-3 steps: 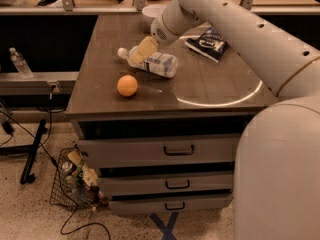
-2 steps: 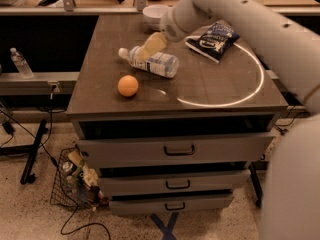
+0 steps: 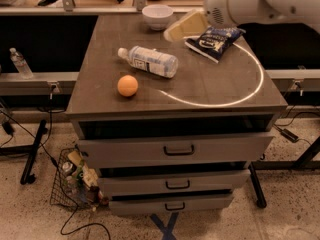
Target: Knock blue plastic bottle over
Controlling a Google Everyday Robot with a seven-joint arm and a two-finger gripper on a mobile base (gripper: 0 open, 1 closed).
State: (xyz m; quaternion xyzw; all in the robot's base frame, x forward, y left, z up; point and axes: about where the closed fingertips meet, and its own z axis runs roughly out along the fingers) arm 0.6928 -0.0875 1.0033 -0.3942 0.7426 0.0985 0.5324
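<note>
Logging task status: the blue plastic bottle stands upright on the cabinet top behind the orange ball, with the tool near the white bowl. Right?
No. The camera view shows the blue plastic bottle lying on its side, not upright. It is on the cabinet top behind the orange ball, with the tool near the white bowl.

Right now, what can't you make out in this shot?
Camera view:
- claw, over the table's back between bowl and chip bag: contact with anything unclear.
- arm: cut off by top and right edges.
- blue plastic bottle, lying on its side: label print too small to read.
- chip bag: upper edge hidden by the arm.
- floor basket: contents too jumbled to identify.
</note>
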